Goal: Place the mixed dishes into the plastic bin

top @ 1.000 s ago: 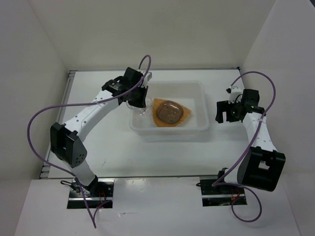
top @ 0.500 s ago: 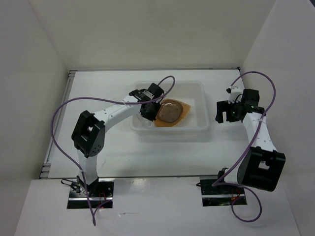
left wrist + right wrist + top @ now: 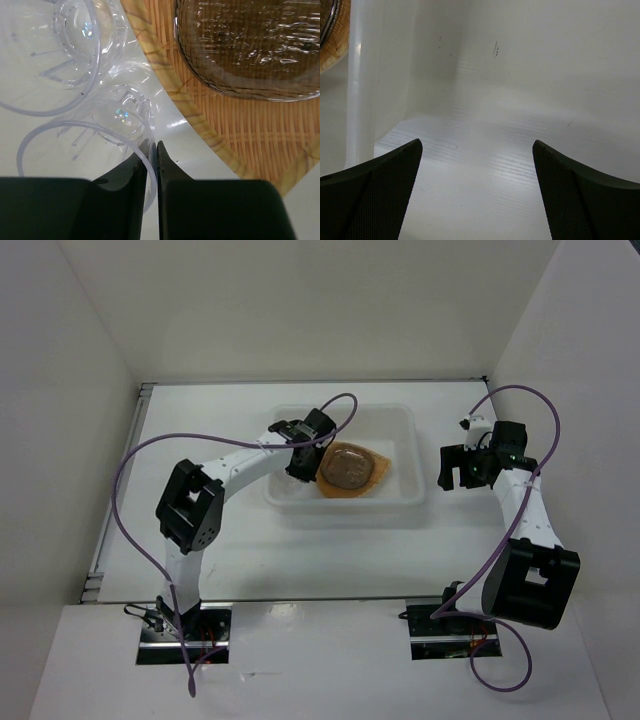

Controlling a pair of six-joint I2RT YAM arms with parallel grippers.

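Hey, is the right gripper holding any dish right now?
No, the right gripper stands wide open in the right wrist view, with nothing held in it.

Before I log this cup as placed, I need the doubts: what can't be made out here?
- Top view: the clear cups are too faint, partly under the left gripper.
- Left wrist: frame edges cut off the tan plate and brown dish; the fingers hide the lower clear cup's near rim, so whether it rests on the plastic bin's floor is unclear.
- Right wrist: only the bin's outer wall and a bit of the tan plate and brown dish show.
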